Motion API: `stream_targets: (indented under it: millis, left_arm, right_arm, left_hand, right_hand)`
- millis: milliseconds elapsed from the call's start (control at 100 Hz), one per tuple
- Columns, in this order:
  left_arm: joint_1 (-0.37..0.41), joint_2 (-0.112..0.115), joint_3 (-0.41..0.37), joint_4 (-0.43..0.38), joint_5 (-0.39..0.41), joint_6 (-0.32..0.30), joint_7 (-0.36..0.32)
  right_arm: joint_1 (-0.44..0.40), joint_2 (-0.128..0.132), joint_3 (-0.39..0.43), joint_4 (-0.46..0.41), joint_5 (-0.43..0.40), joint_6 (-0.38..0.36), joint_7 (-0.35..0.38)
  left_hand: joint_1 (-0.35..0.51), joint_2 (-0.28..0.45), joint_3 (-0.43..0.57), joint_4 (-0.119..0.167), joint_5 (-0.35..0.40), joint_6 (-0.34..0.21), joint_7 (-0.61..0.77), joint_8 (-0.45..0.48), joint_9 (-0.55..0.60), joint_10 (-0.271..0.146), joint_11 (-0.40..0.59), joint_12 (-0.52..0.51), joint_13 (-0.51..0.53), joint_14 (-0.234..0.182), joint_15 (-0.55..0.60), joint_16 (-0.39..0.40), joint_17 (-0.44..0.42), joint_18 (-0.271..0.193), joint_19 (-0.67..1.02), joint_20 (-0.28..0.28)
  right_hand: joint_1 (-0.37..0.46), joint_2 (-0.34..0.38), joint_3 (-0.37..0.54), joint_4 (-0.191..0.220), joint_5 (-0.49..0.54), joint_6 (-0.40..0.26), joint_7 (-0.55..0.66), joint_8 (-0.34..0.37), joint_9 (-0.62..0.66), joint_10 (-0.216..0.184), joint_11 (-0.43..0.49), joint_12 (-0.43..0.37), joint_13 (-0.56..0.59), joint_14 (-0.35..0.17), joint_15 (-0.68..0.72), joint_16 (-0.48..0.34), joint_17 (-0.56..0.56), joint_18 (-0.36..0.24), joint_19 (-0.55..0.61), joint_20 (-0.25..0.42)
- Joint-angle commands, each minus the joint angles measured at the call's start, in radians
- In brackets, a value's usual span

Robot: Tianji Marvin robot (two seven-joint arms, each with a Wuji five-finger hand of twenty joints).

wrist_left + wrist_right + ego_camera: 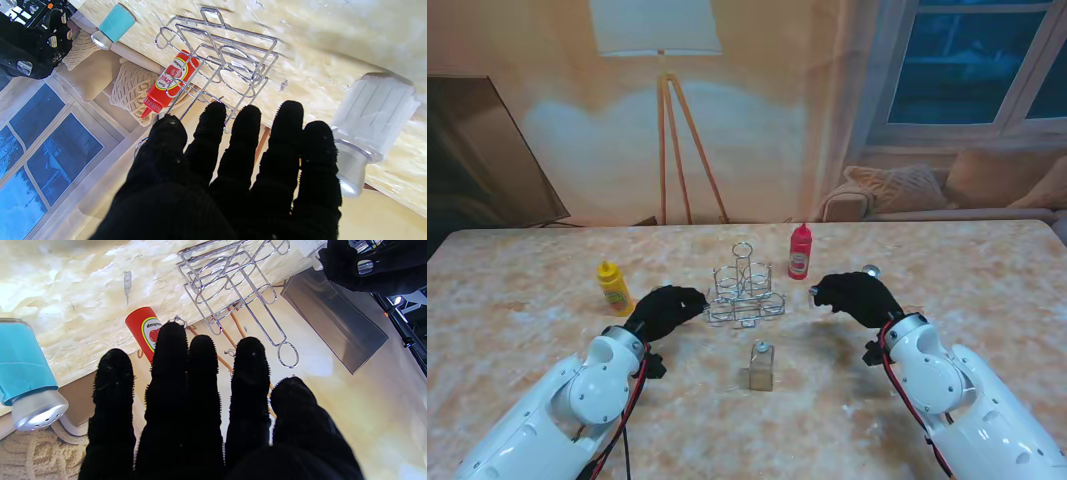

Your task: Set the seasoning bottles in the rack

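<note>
Nearest the robot, a clear shaker point(761, 366) with a metal cap stands upright on the marble table point(987, 290), toward its near edge and about midway between the two arms. It is touched by nothing.

A little farther in, the left hand point(665, 310) hangs over the table just left of the rack, its black-gloved fingers point(213, 133) stretched out and slightly apart, holding nothing. Across from it the right hand point(857, 296) sits right of the rack in the same way, fingers point(170, 353) extended and empty.

Between the hands stands the wire rack point(745, 292), near the middle of the table, its ring holders all unfilled and its looped handle upright. The left hand's fingertips are close to its left side; whether they touch the wire I cannot tell.

The yellow bottle point(613, 287) stands upright left of the left hand. By the right hand a blue shaker point(23, 370) with a silver perforated cap stands close; in the stand's view only its cap shows past the fingers.

Farther back, the red ketchup bottle point(800, 252) stands upright behind the rack's right side, apart from it.
</note>
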Motion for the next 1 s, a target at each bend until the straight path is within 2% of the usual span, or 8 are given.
stream_targets:
  millis: [0,590,700,990]
  left_arm:
    - [0.000,-0.001,0.002,-0.001,0.000,-0.001,-0.015]
    - [0.015,0.001,-0.001,-0.019,-0.002,-0.003,-0.022]
    - [0.023,-0.004,-0.005,-0.040,-0.009,0.004,-0.004]
    - [0.039,0.021,-0.057,-0.104,0.043,-0.033,-0.091]
  right_arm:
    - [-0.008,-0.004,-0.001,-0.002,-0.002,-0.001,0.012]
    - [-0.010,-0.003,-0.003,-0.005,0.003,0.004,0.018]
    - [-0.007,-0.003,-0.005,-0.004,0.007,0.006,0.020]
    - [-0.008,-0.004,-0.004,-0.004,0.010,0.001,0.018]
  left_hand:
    - [0.030,0.002,-0.020,-0.005,0.009,0.003,-0.017,0.000,-0.005,0.003,0.005,0.010,-0.014,0.013,0.021,0.022,-0.011,-0.006,0.008,-0.010]
    - [0.030,0.002,-0.020,-0.005,0.010,0.003,-0.017,0.000,-0.007,0.003,0.002,0.010,-0.017,0.013,0.018,0.022,-0.013,-0.005,0.007,-0.008]
    - [0.031,0.002,-0.019,-0.005,0.011,0.003,-0.016,0.000,-0.005,0.003,0.002,0.010,-0.016,0.013,0.018,0.022,-0.013,-0.003,0.006,-0.007]
    - [0.029,0.002,-0.020,-0.005,0.007,0.000,-0.018,0.000,-0.007,0.002,0.002,0.010,-0.016,0.011,0.017,0.021,-0.014,-0.004,0.005,-0.006]
  right_hand:
    - [0.024,0.007,-0.016,-0.014,0.018,-0.001,0.008,0.012,0.028,0.001,0.012,0.021,0.021,-0.002,0.020,0.035,-0.008,0.007,0.019,-0.002]
    - [0.023,0.008,-0.016,-0.013,0.023,-0.001,0.009,0.014,0.032,-0.001,0.019,0.025,0.026,-0.005,0.032,0.039,-0.008,0.007,0.019,-0.002]
    - [0.023,0.008,-0.016,-0.013,0.023,-0.002,0.009,0.014,0.033,0.000,0.021,0.026,0.026,-0.005,0.034,0.040,-0.008,0.007,0.019,-0.002]
    - [0.022,0.009,-0.016,-0.013,0.025,-0.002,0.009,0.015,0.035,0.000,0.025,0.027,0.027,-0.005,0.038,0.041,-0.007,0.007,0.020,-0.001]
